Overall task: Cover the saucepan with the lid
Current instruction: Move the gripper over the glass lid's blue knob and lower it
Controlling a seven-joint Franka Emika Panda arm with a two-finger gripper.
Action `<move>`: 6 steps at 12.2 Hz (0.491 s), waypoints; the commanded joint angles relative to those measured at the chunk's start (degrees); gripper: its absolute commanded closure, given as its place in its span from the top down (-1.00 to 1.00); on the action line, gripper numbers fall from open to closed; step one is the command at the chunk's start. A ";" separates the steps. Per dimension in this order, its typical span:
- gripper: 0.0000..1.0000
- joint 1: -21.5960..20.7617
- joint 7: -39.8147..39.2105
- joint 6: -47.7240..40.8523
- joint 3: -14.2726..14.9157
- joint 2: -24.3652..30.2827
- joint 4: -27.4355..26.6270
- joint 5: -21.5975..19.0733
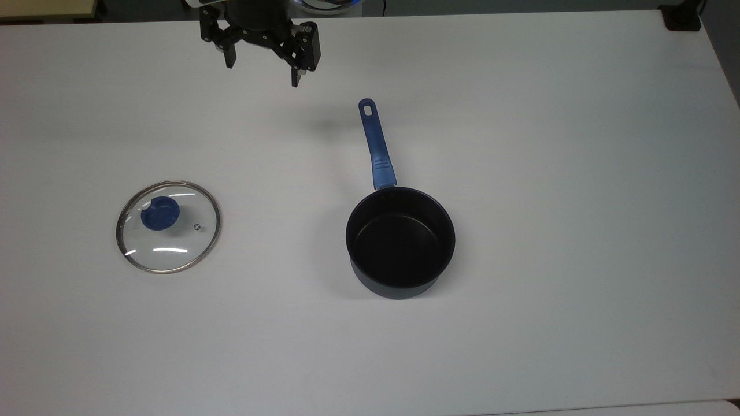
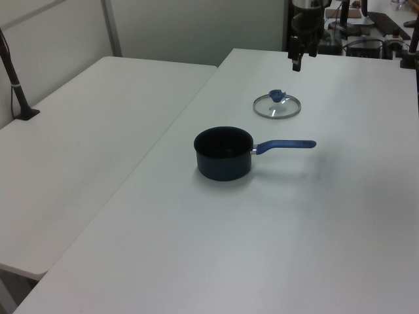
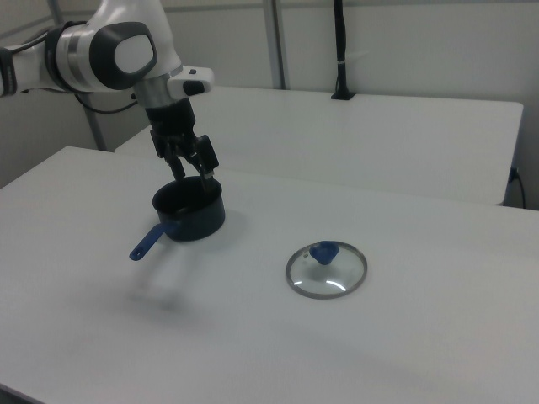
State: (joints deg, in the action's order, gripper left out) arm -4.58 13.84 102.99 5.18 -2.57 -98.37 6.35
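Observation:
The lid [image 1: 168, 226], a clear glass disc with a metal rim and a blue knob, lies flat on the white table [image 1: 549, 144] at the top view's left. The saucepan [image 1: 400, 245] stands upright in the middle. It is dark and empty inside, and its blue handle [image 1: 376, 144] points toward the table's far edge. My gripper [image 1: 263, 70] hangs above the table near that far edge. It is open and holds nothing, well apart from both. The left view shows the lid [image 2: 277, 105], saucepan [image 2: 223, 152] and gripper [image 2: 298, 59]. In the right view are the lid [image 3: 327, 271], saucepan [image 3: 198, 220] and gripper [image 3: 194, 173].
A second white table [image 2: 98, 131] adjoins this one on the left view's left, with a black post [image 2: 16, 85] clamped at its edge. A black object [image 1: 682, 17] sits at the table's far corner on the top view's right. Cluttered equipment [image 2: 366, 33] stands behind the arm.

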 commanded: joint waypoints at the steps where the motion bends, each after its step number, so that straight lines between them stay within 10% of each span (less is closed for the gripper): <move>1: 1.00 -0.43 -0.40 2.02 0.36 -1.55 0.46 -1.07; 6: 1.00 -0.17 -0.05 2.30 0.44 -4.10 2.82 -2.48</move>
State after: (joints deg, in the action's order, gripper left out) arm -4.61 13.85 104.58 5.18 -4.92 -97.70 5.41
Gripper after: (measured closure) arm 0.000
